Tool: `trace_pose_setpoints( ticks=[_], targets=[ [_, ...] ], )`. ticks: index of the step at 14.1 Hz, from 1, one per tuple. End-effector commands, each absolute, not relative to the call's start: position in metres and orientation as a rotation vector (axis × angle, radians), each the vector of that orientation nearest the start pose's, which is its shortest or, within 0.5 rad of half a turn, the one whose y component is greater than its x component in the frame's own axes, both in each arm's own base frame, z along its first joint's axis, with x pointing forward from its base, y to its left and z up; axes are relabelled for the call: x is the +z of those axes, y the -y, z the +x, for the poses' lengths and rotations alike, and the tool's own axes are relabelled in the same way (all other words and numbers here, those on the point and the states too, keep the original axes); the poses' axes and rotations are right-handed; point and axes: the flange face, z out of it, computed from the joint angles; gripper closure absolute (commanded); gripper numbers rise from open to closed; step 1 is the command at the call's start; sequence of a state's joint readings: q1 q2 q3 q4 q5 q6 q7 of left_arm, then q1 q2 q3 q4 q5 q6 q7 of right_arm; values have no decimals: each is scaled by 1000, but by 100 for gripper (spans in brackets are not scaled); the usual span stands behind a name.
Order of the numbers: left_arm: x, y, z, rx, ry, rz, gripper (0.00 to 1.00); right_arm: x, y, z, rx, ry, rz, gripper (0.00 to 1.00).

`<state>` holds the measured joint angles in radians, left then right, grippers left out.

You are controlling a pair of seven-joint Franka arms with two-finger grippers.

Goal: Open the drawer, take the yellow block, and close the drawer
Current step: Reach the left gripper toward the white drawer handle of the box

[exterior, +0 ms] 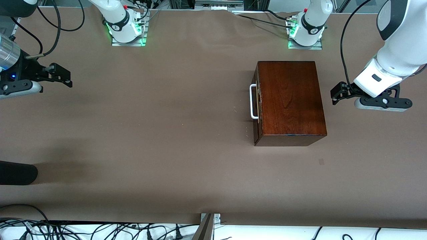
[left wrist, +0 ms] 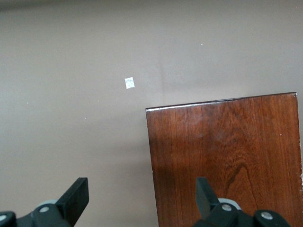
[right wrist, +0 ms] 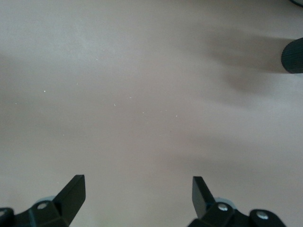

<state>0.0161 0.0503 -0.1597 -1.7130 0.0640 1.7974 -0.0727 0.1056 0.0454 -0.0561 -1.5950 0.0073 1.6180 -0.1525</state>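
Observation:
A glossy reddish-brown wooden box (exterior: 290,100) sits on the brown table. Its drawer (exterior: 257,110) is shut, and the white bar handle (exterior: 253,101) faces the right arm's end of the table. The yellow block is hidden. My left gripper (exterior: 334,95) hangs open at the box's edge toward the left arm's end. In the left wrist view, the left gripper (left wrist: 142,189) has one finger over the box top (left wrist: 227,156) and the other over bare table. My right gripper (exterior: 63,77) waits open over the table at the right arm's end, and the right wrist view shows nothing between this right gripper's (right wrist: 138,187) fingers.
A black rounded object (exterior: 16,172) juts in at the right arm's end, nearer to the camera, and shows as the black object (right wrist: 292,56) in the right wrist view. A small pale patch (exterior: 321,161) marks the table near the box. Cables (exterior: 100,230) lie below the table's near edge.

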Motion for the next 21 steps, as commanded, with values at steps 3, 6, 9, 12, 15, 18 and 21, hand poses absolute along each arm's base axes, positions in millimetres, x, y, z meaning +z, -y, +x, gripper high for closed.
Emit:
trace_pose_setpoints(
  ticks=[3, 6, 9, 12, 15, 18, 21],
  targets=[
    [554, 76, 582, -37, -143, -3108, 0, 596, -29, 570, 37, 299, -3134, 0],
    [554, 78, 583, -40, -148, -3107, 0, 596, -29, 570, 37, 299, -3134, 0],
    [540, 95, 583, 13, -184, -3106, 0, 596, -29, 570, 37, 299, -3134, 0],
    [524, 142, 575, 91, -309, -3098, 0, 596, -29, 570, 37, 299, -3134, 0],
    [481, 216, 576, 156, -497, -3102, 0, 596, -29, 570, 37, 299, -3134, 0],
    [455, 298, 594, 120, -459, -3154, 0, 596, -29, 570, 37, 299, -3132, 0],
    [425, 371, 577, 115, -247, -3140, 0, 596, -29, 570, 37, 299, -3132, 0]
  ],
)
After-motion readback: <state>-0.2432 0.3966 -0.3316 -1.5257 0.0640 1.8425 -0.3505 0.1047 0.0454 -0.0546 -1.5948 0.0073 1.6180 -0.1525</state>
